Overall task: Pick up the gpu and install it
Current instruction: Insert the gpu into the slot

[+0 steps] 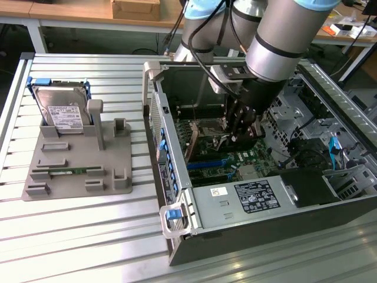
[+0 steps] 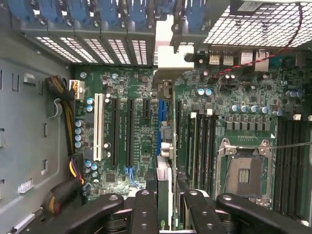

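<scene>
gpu (image 2: 164, 170) — edge-on inside the pincer (image 2: 169, 197)

Arm (image 1: 283, 35) steeply downward, claw (image 2: 164, 196) vertical, fingers clamped inward.

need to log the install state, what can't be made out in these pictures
Wrist view: the gpu is edge-on in the gripper, so its face is hidden.
Wrist view: looking straight down, its height over the blue slot cannot be judged.
Exterior view: the arm and gripper cover part of the gpu.
Exterior view: the hard drive label print is too small to read.
</scene>
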Tool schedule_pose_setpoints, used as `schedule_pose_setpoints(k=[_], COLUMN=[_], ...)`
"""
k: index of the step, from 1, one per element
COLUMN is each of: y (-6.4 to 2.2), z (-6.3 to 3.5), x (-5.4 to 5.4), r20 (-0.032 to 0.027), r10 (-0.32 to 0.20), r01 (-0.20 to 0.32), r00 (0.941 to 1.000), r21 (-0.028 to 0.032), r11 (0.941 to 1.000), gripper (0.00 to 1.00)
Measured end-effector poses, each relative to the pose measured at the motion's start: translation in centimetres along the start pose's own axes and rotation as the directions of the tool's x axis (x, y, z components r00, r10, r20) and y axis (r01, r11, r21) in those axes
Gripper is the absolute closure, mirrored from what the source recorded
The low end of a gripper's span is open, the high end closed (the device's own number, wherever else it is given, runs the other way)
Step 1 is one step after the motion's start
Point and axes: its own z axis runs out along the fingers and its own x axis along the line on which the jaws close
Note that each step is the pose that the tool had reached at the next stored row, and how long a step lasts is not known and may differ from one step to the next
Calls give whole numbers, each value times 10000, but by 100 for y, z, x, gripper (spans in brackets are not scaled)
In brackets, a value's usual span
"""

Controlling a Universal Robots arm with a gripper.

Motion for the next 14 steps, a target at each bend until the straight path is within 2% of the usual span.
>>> schedule_pose_setpoints(k=[11,14], y=[258,259], z=[187,198], x=[8,9], r20=[-5,-5], r10=[0,13], r01=[0,-13], r00=[10000,10000], r21=[-1,0], r11=[10000,10000], gripper=[74,74])
